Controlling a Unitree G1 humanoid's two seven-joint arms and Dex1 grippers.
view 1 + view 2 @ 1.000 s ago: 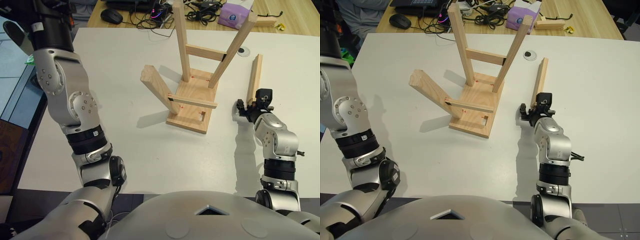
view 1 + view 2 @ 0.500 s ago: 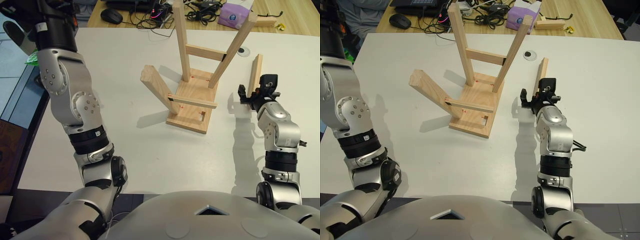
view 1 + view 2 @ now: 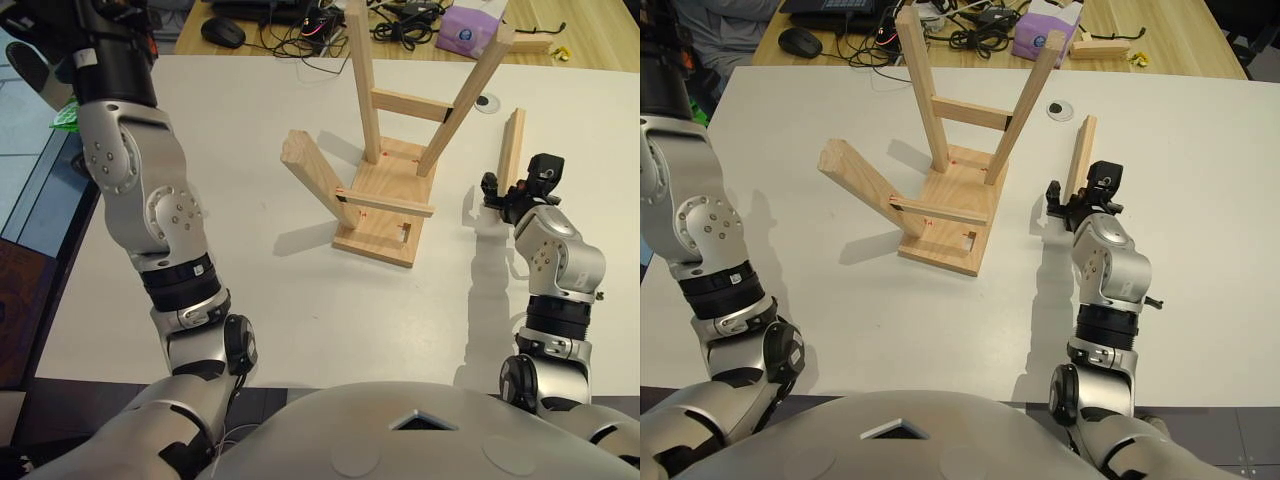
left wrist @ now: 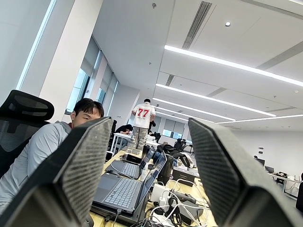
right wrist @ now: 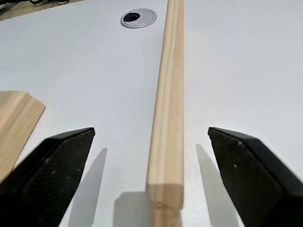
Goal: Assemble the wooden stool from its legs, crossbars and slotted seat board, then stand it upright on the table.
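Showing four legs [image 3: 363,85], two crossbars [image 3: 410,104]

Round grey cable grommet [image 3: 487,102] just in front of wooden desk [image 3: 600,45]; on the desk: black mouse [image 3: 222,32], tangled cables [image 3: 290,35], purple box [image 3: 468,28], probably tissues; open laptop [image 4: 124,189] with more cabling beside it.

I read "77" on a person's shirt; red marks [image 3: 363,214] on the pale wooden slotted seat board [image 3: 375,237] are illegible.
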